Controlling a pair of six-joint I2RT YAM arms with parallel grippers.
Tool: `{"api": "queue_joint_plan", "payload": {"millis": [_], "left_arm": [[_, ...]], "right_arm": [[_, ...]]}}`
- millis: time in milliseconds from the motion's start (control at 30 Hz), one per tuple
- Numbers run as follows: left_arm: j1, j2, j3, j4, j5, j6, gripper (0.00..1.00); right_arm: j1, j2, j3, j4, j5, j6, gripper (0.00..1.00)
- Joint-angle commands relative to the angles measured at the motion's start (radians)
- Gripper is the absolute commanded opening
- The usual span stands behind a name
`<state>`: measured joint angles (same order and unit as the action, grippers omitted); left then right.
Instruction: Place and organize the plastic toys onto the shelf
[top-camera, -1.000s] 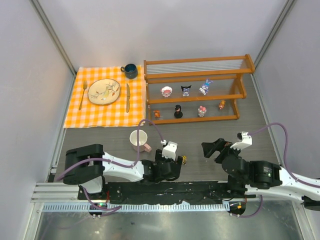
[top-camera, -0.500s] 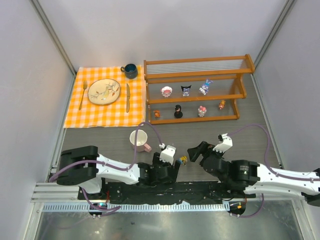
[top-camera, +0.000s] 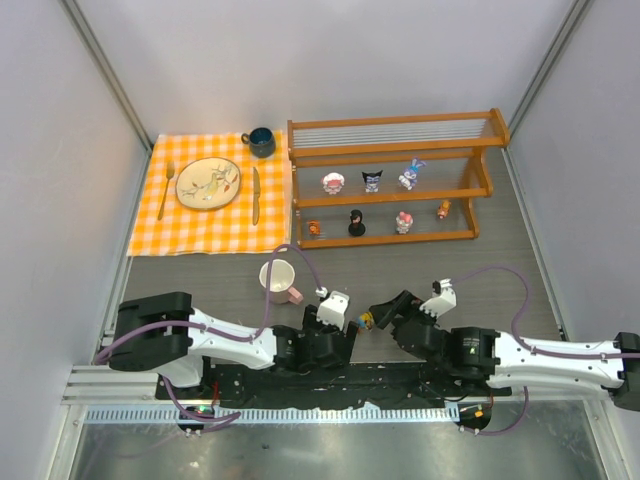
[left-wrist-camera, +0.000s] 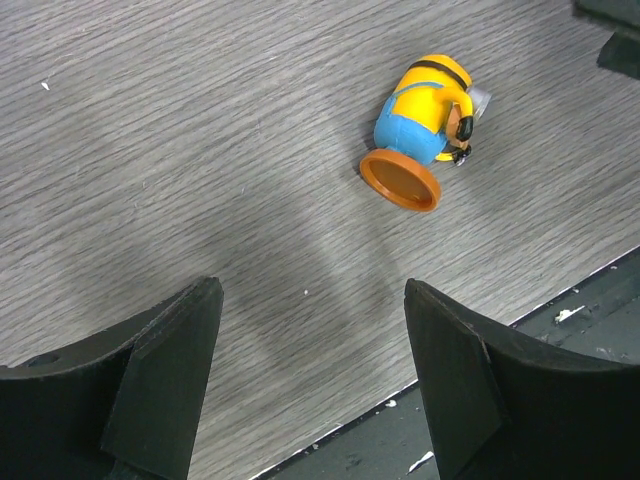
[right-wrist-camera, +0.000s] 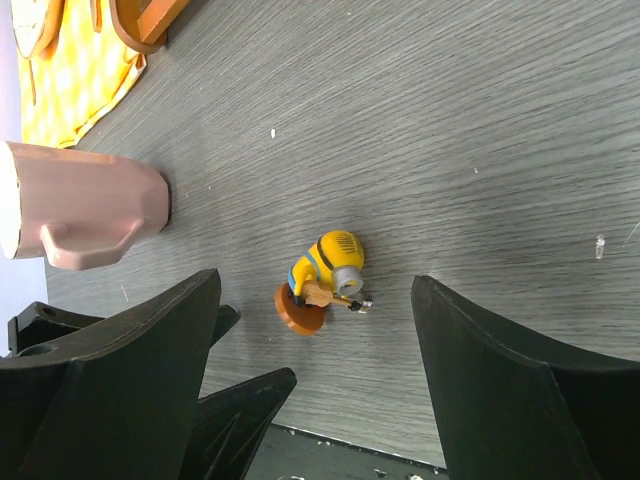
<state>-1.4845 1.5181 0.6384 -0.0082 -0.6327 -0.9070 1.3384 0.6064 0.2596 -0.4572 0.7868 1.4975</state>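
Note:
A yellow-and-blue toy (top-camera: 367, 320) on an orange base lies on its side on the grey table near the front edge, seen close up (left-wrist-camera: 420, 125) (right-wrist-camera: 325, 280). My right gripper (right-wrist-camera: 316, 283) is open and just right of it, above the table, with both fingers clear of it (top-camera: 383, 312). My left gripper (left-wrist-camera: 310, 300) is open and empty, just left of the toy and nearer the table edge (top-camera: 338, 342). The orange-brown shelf (top-camera: 395, 130) stands at the back. Three toys (top-camera: 372, 180) stand on its upper rail and several more (top-camera: 356, 222) on the lower one.
A pink-and-white mug (top-camera: 278, 280) stands left of the grippers, also in the right wrist view (right-wrist-camera: 80, 205). Back left, an orange checked cloth (top-camera: 215, 230) holds a plate (top-camera: 208, 183), fork and knife. A dark blue cup (top-camera: 260, 142) sits beside the shelf. The black front rail (left-wrist-camera: 560, 330) runs close by.
My right arm has swung left and forward from the right side until its jaws are just short of the fallen toy, and they have narrowed somewhat. The left gripper has drawn back slightly.

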Motion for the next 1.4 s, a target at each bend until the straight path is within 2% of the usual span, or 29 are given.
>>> {"api": "queue_joint_plan", "payload": {"millis": [0, 267, 533, 967, 1133, 1367], "left_arm": [[-0.005, -0.022, -0.002, 0.033, -0.038, 0.010, 0.78], [-0.005, -0.032, -0.008, 0.037, -0.039, 0.003, 0.78], [-0.003, -0.052, -0.028, 0.039, -0.048, -0.004, 0.78], [-0.003, -0.058, -0.046, 0.048, -0.056, -0.015, 0.78], [-0.005, -0.059, -0.055, 0.053, -0.058, -0.020, 0.78], [-0.005, -0.058, -0.059, 0.056, -0.056, -0.023, 0.78]], "right_arm": [[-0.015, 0.010, -0.005, 0.098, -0.006, 0.038, 0.83], [-0.079, 0.145, -0.011, 0.212, -0.104, -0.020, 0.83], [-0.232, 0.196, -0.085, 0.416, -0.299, -0.080, 0.84], [-0.248, 0.357, -0.051, 0.537, -0.400, -0.125, 0.82], [-0.248, 0.351, -0.080, 0.551, -0.402, -0.108, 0.77], [-0.248, 0.348, -0.088, 0.548, -0.393, -0.111, 0.61]]}}
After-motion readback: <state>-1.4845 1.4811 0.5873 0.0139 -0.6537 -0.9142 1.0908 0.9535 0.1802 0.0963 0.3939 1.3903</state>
